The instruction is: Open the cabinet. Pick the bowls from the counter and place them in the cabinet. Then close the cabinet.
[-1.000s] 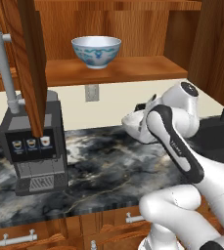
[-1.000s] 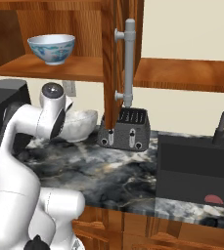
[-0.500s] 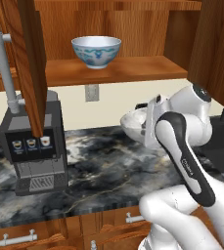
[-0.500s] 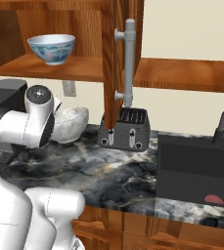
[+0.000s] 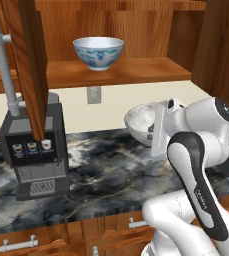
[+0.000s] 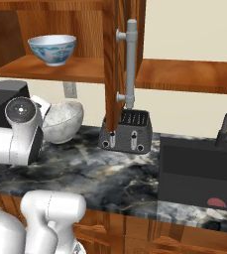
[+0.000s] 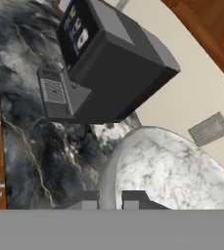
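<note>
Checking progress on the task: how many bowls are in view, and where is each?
2. The white-and-blue bowl stands on the open cabinet's shelf. The speckled grey bowl is held at its rim by the gripper, above the counter.

The speckled bowl is partly covered by the white arm in the left base view, its right side hidden; in the hand view its far rim runs off the right edge; the tool shows just its tips, cut by the bottom band; the sink beside the toaster is cropped at the right edge.
</note>
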Tool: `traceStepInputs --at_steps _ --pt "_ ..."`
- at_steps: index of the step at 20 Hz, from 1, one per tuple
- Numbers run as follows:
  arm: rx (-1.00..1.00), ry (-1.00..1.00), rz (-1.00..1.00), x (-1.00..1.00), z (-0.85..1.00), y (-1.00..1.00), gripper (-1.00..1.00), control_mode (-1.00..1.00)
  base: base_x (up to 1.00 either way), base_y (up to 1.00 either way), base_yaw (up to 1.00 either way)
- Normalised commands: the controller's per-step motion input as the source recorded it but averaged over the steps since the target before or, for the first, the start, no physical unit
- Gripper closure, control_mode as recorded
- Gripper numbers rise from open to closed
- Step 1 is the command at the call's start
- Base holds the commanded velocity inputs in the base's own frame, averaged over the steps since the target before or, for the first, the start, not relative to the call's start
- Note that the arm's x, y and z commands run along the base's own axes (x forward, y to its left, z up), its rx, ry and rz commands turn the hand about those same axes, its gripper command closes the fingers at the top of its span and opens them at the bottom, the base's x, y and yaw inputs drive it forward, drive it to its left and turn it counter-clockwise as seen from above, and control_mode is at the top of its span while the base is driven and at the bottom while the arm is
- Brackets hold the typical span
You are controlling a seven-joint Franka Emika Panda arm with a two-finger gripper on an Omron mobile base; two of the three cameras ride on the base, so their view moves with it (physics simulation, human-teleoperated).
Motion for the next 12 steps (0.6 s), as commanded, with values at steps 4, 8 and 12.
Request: traceStepInputs --at_steps 4,8,12 --pt "0.0 0.0 0.05 -0.21 0.61 0.02 1.0 -1.0 0.0 0.0 0.0" --pt "0.0 0.03 0.07 -0.18 0.56 0.0 1.0 -1.0 0.0 0.0 0.0" --pt "0.0 0.01 0.03 -0.25 0.43 0.0 1.0 -1.0 0.0 0.0 0.0"
